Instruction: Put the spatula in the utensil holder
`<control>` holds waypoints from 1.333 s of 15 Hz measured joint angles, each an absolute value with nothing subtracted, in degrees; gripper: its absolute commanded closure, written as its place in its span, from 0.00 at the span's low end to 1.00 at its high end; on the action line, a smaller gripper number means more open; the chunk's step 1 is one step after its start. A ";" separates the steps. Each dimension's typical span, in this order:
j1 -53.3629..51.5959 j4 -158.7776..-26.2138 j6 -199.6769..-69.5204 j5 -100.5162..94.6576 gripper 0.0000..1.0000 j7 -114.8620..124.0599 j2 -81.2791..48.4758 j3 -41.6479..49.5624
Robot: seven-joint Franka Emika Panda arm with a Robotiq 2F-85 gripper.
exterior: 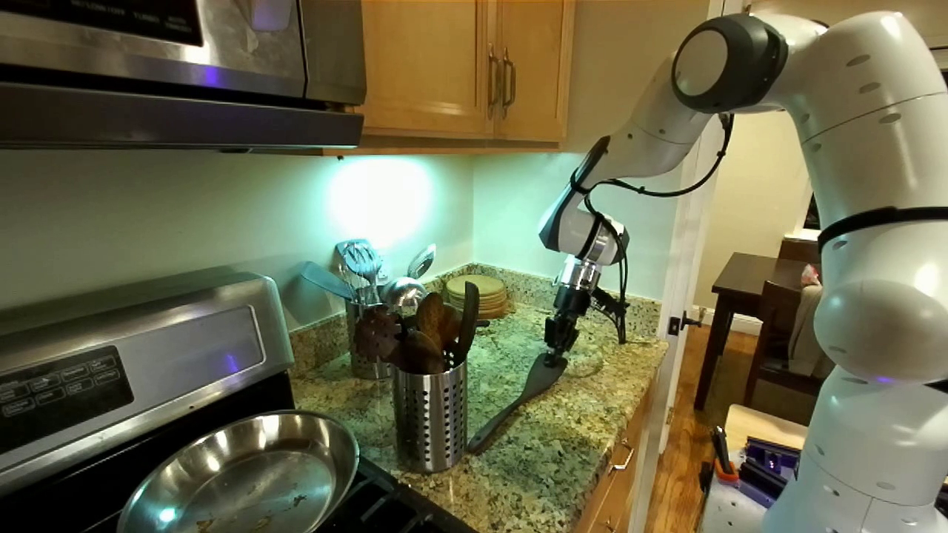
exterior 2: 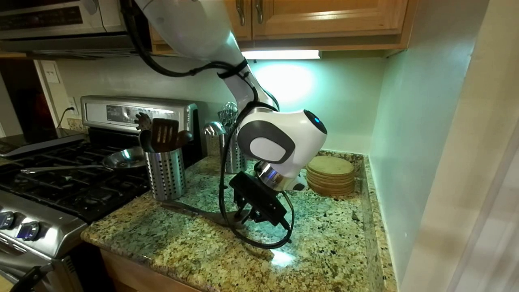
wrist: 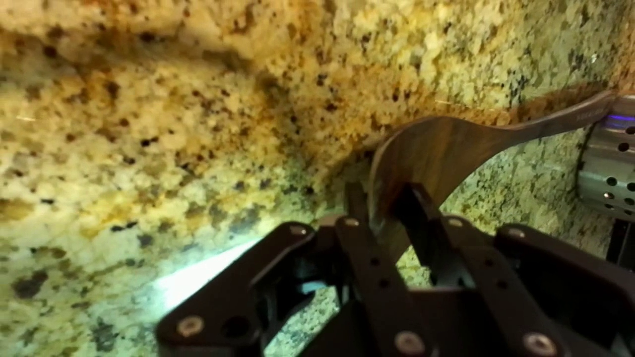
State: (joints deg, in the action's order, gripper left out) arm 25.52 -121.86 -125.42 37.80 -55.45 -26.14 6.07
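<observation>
The dark brown spatula [exterior: 541,380] lies on the granite counter, its handle end beside the base of the utensil holder. It also shows in an exterior view [exterior 2: 217,217], partly behind a cable. In the wrist view its broad head [wrist: 446,146] reaches between my fingers. The utensil holder [exterior: 431,426], a perforated silver cylinder with brown utensils, stands upright in both exterior views [exterior 2: 165,176]; its side shows at the wrist view's right edge [wrist: 607,166]. My gripper [wrist: 383,196] is partly open at the head: one finger beyond its edge, the other over its face. Contact is unclear.
A second container [exterior 2: 235,158] with shiny metal utensils stands at the back wall. A stack of round boards [exterior 2: 330,174] is in the back corner. A steel pan [exterior: 244,474] sits on the stove. Cabinets [exterior: 459,74] and a microwave [exterior: 148,74] overhang.
</observation>
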 measured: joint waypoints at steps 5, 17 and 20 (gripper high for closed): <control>25.53 -121.85 -125.06 37.80 0.89 -56.41 -24.08 7.03; 25.45 -122.20 -126.66 37.73 0.93 -57.93 -12.17 11.36; 25.05 -123.21 -131.13 37.49 0.94 -57.94 -7.73 12.08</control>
State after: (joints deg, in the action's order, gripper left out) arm 25.05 -123.21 -131.13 37.49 -57.94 -7.73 12.08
